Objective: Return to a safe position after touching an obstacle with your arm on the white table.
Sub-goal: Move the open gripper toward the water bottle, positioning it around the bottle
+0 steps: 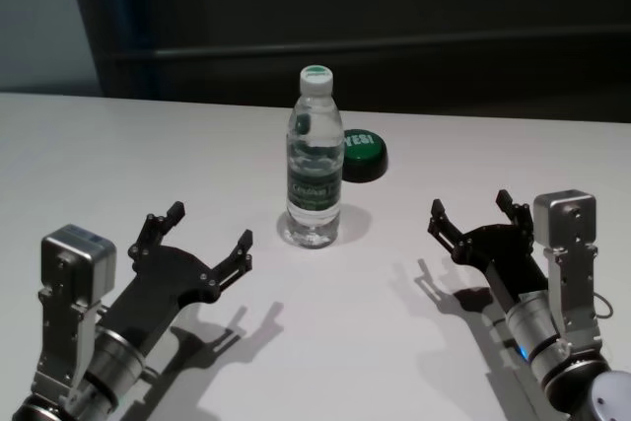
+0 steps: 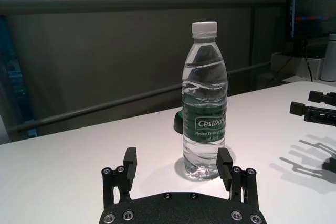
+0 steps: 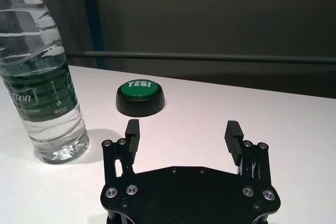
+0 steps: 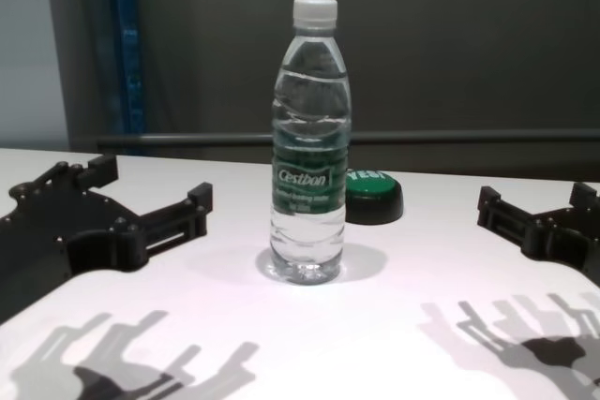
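Note:
The obstacle [image 1: 315, 160], a tall clear water bottle with a white cap and dark green "Cestbon" band, stands upright mid-table [image 2: 205, 103] [image 3: 39, 74] [image 4: 310, 142]. My left gripper [image 1: 209, 230] [image 2: 178, 165] [image 4: 150, 196] hovers open over the white table [image 1: 118, 165], near-left of the bottle and apart from it. On the near-right my right gripper [image 1: 471, 212] [image 3: 182, 132] [image 4: 532, 205] is open too, holding nothing, well clear of the bottle.
A low round black puck with a green "YES!" top [image 1: 362, 154] [image 3: 140, 97] [image 4: 372, 196] sits just behind and right of the bottle. A dark wall and rail run behind the table's far edge.

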